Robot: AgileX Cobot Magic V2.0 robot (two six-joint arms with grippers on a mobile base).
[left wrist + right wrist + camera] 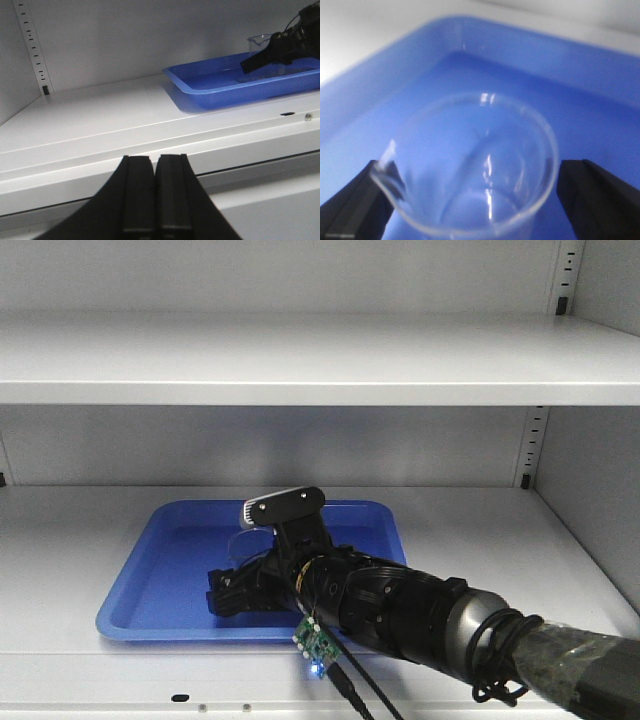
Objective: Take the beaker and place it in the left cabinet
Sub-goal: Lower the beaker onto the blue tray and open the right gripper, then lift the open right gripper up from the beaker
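Observation:
The clear glass beaker [475, 145] stands upright in a blue tray [130, 625] on the middle shelf of the grey cabinet [520, 540]. My right gripper [472, 172] is open, with one black finger [355, 200] by the spout and the other [592, 195] just off the rim on the far side. From the front, the gripper [232, 592] is low in the tray and the beaker [243, 542] shows faintly behind it. My left gripper [155, 160] is shut and empty, in front of the shelf's front edge, far left of the beaker [260, 42].
An upper shelf [300, 365] hangs above the tray. Slotted uprights [532, 445] run up the back corners. The cabinet's right wall [600, 500] is close to my right arm. The tray [210, 92] sits toward the shelf's front edge.

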